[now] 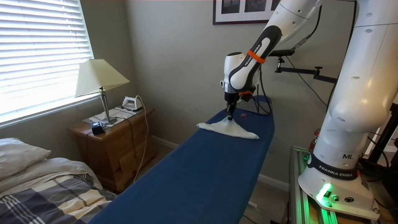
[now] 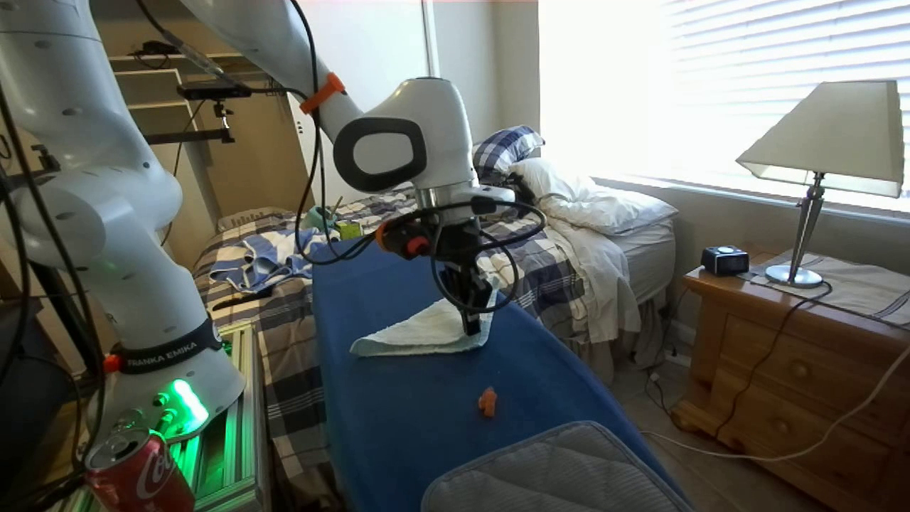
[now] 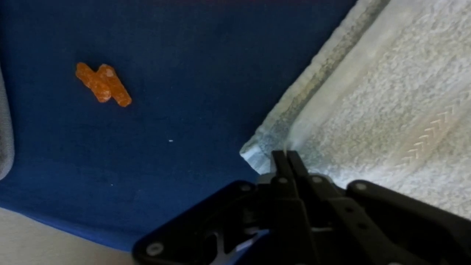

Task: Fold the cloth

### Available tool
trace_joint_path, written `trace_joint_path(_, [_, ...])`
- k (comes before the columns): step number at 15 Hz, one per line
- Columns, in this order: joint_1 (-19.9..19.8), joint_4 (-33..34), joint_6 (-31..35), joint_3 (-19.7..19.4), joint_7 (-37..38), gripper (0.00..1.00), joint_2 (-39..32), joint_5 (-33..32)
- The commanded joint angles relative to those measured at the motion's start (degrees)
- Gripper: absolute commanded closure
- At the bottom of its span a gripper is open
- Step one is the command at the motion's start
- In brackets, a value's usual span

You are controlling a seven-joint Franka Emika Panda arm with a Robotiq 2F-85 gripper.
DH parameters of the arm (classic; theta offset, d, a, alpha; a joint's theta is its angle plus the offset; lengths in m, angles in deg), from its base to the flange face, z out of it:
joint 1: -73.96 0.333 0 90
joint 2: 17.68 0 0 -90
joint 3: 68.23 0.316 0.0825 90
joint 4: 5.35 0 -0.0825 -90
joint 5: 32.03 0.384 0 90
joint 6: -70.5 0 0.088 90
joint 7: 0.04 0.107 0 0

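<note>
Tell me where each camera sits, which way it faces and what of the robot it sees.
An exterior view: high by the bed, facing along the board toward the wall; arm, base and jaws show.
An exterior view: high near the pad, facing roughly back toward the bed; arm, base and jaws show.
Wrist view: just behind the jaws, facing down at the cloth and board; of the arm, only the shut jaws show.
Both exterior views share the arm, board, cloth and lamp.
</note>
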Motion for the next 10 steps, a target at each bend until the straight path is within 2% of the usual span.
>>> trace_joint_path(1, [-0.6, 1.5, 1.3, -0.7, 0.4, 0.98, -2.1, -2.4])
trace_joint_path(5, [-0.4, 1.8, 1.2, -1.0, 0.4, 0.96, -2.4, -2.8])
trace_joint_path(6, [-0.4, 1.9, 1.1, -1.1, 0.7, 0.77, -2.4, -3.1])
trace_joint_path(10, [-0.3, 1.8, 0.8, -1.0, 0.7, 0.53, -1.8, -3.2])
